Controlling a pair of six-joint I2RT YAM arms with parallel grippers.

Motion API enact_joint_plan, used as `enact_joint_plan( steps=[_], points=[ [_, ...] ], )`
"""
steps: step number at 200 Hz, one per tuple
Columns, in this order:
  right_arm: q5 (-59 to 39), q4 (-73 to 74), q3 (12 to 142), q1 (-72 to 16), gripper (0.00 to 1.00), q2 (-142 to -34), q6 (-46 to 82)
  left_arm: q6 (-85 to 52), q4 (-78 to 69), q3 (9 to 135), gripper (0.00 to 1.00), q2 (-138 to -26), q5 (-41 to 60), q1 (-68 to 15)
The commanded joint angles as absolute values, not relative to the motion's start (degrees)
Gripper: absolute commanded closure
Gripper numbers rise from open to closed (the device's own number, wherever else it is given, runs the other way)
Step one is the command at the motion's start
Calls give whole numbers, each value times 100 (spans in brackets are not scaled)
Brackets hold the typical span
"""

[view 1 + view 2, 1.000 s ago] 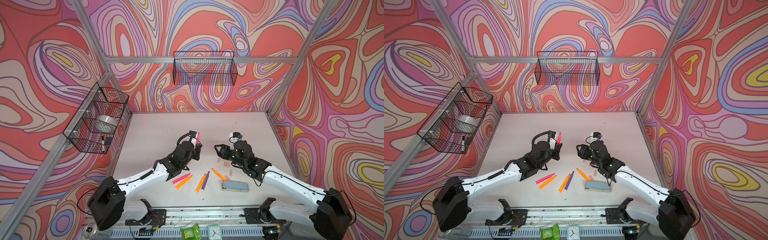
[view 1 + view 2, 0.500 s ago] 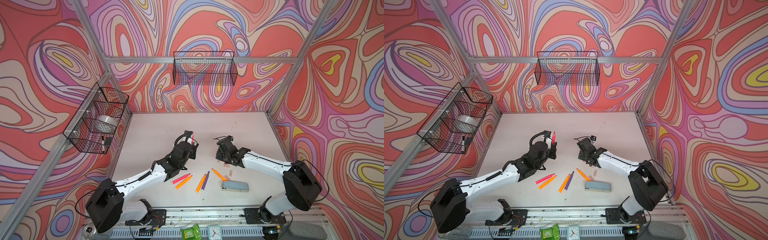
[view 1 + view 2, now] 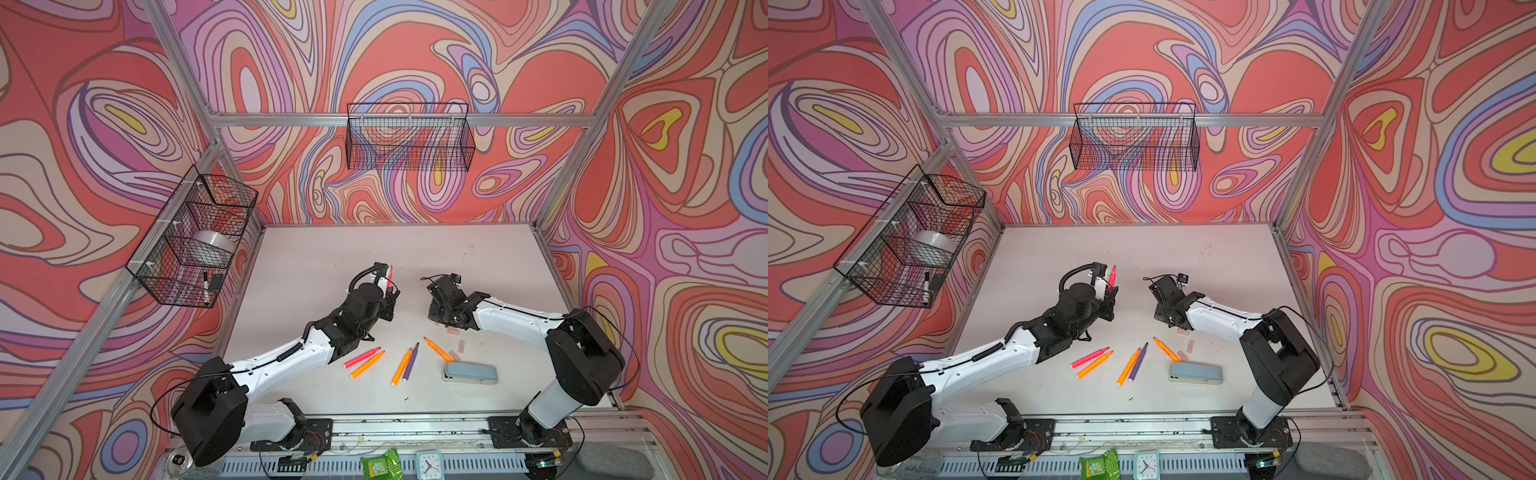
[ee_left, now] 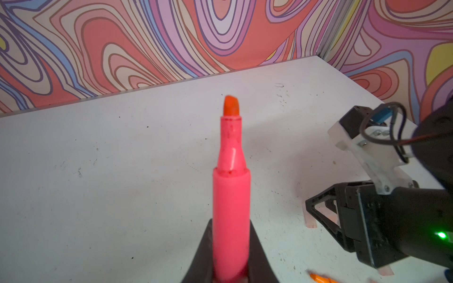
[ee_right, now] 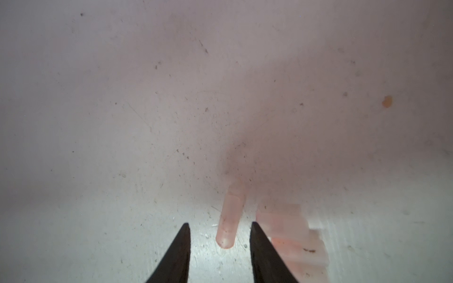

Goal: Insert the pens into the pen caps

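Pink pen (image 4: 230,208) stands tip-up, clamped in the left gripper (image 4: 230,250); the right gripper (image 5: 220,223) has its jaws apart either side of one pen cap (image 5: 231,215) lying on the table (image 5: 98,122). Cap sits off-centre, so closing may roll it aside or snag the neighbouring caps (image 5: 289,227). No writing is legible on pen or caps

In both top views the left arm (image 3: 286,359) reaches from the lower left toward the centre. Its left gripper (image 3: 390,287) is tilted upward, jaws clamped on a pink pen (image 4: 230,208). The right arm (image 3: 515,321) comes in from the lower right, folded at the elbow, with the right gripper (image 5: 220,223) pointing downward and its fingers parted.
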State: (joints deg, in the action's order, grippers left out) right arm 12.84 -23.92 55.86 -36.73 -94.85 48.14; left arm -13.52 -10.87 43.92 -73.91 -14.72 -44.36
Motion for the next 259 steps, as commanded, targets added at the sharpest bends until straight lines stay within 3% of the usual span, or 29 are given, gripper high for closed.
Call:
enact_joint_plan(
  steps=[1,80,259],
  points=[
    [1230,-2391,5746,-3694,59,-9627,4766,-1223,-1222,4369,100,-7418,-1319,-4455],
    [1200,-2509,5997,-3698,67,-10118,4748,-1134,-1300,4327,100,-7392,-1223,-4499],
    [1682,-2951,6236,-3692,72,-10488,4655,-1050,-1421,4219,100,-7277,-1361,-4525]
  ],
)
